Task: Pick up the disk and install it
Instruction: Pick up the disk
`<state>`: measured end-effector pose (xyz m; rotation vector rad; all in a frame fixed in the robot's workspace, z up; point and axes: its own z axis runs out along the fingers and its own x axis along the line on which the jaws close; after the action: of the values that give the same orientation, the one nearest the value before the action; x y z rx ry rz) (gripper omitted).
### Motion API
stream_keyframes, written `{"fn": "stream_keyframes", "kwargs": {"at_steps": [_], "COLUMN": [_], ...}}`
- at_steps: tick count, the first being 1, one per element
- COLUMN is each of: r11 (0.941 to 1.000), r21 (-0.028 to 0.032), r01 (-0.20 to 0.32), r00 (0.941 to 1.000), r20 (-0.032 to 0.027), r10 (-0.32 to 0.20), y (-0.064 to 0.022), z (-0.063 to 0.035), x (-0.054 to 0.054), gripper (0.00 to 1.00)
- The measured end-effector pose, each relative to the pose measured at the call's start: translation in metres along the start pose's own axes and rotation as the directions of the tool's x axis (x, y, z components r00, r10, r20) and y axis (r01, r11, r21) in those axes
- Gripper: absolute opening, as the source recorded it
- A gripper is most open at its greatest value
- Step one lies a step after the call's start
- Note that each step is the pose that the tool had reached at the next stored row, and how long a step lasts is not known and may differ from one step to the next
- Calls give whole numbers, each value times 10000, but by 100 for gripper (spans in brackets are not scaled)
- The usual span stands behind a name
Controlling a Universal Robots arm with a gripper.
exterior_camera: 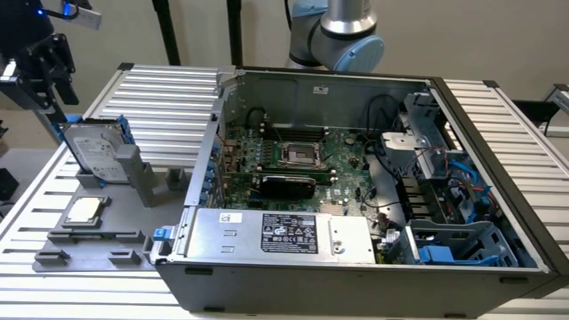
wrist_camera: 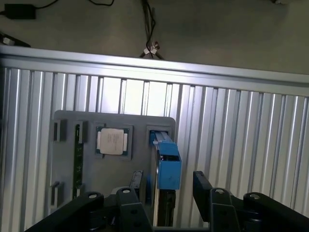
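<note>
Grey plastic holder (exterior_camera: 98, 238) carries the blue-framed disk (exterior_camera: 93, 150) upright and 1 square silver CPU chip (exterior_camera: 84, 210); gripper (wrist_camera: 169, 181) spread wide above the disk, grasping nothing.

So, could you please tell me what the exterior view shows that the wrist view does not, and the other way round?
Exterior view: the open computer case, its motherboard and the grey box with a black label. Wrist view: cables on the floor beyond the table. Both: the disk standing upright in the grey holder, the CPU chip beside it, and the open gripper above the disk.
</note>
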<state>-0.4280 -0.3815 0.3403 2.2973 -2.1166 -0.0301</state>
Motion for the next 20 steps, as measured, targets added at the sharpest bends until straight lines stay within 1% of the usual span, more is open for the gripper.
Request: {"fn": "stream_keyframes", "kwargs": {"at_steps": [5,13,20], "r11": [10000,10000,9998], "r21": [-1,5,5], "r01": [-1,-31,-194], "r00": [10000,10000,9998], "r20": [11,61,71], "r10": [1,31,194], "y": [-2,-6,-10], "z": [90,236,363], "x": [2,3,4], "gripper": [54,54,54]}}
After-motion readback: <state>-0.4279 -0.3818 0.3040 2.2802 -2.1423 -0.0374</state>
